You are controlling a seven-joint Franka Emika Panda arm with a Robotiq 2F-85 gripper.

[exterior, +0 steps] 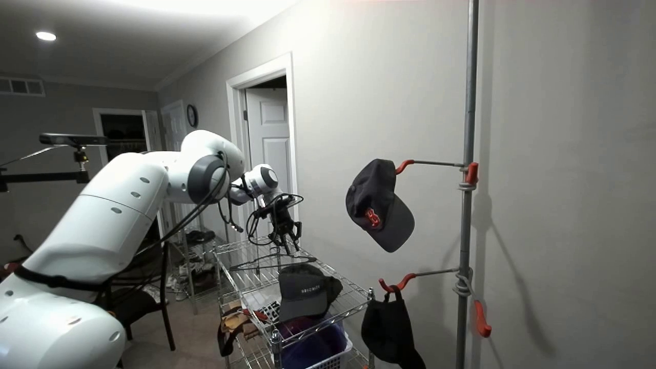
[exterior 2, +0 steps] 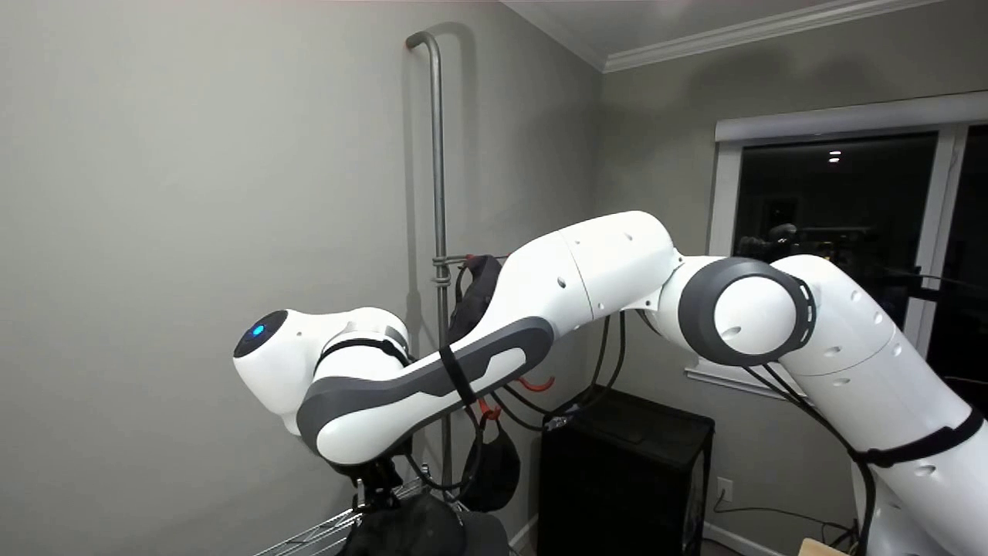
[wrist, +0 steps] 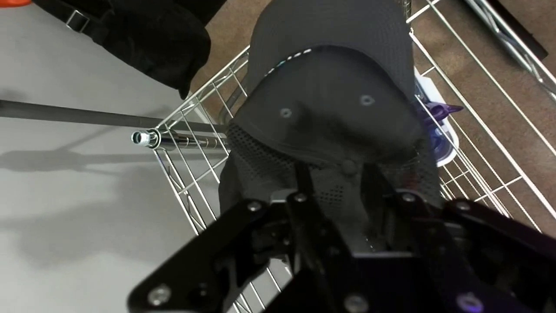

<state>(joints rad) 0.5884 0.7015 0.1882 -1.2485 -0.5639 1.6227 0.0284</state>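
Currently, in an exterior view, the gripper (exterior: 292, 250) is hovering above a wire shelving unit (exterior: 277, 338), its jaws standing apart. A dark gray cap (exterior: 303, 293) with pale lettering is lying on top of the unit, just below the gripper and between five and six o'clock from it. A dark cap with a red emblem (exterior: 376, 200) is hanging at two o'clock and a black cap (exterior: 388, 325) at four, both resting on red-ended hooks (exterior: 404, 165) along a metal pole (exterior: 465, 225).

In an exterior view, the white arm (exterior 2: 602, 262) is arching across the frame, a window (exterior 2: 837, 208) sitting at three o'clock from the center, a black boxy unit (exterior 2: 617, 479) standing at five and the dark gray cap showing between six and seven.

In the wrist view, the dark gray cap is filling the center, its brim pointing toward twelve o'clock, its top button showing between the parted fingers (wrist: 374, 184). The black cap is hanging at ten.
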